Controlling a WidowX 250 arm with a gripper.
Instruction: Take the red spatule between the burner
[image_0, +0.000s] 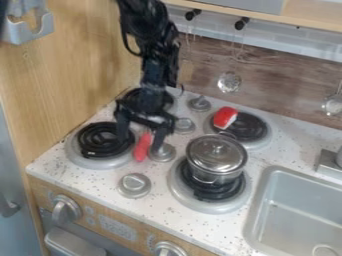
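Camera view: a lidded pot (217, 161) sits on the burner (190, 198) nearest the sink (297, 200).

We see the gripper (141, 142), fingers apart, one to either side of the red spatula (142, 148). We see a lidded metal pot (216, 159) on the front-right burner (199, 201).

Below me, the speckled white stovetop (155, 209) bears a red spatula (142, 146) between burners (99, 140). I see a lidded metal pot (217, 159) on one, a red-and-white object (225, 117) on another.
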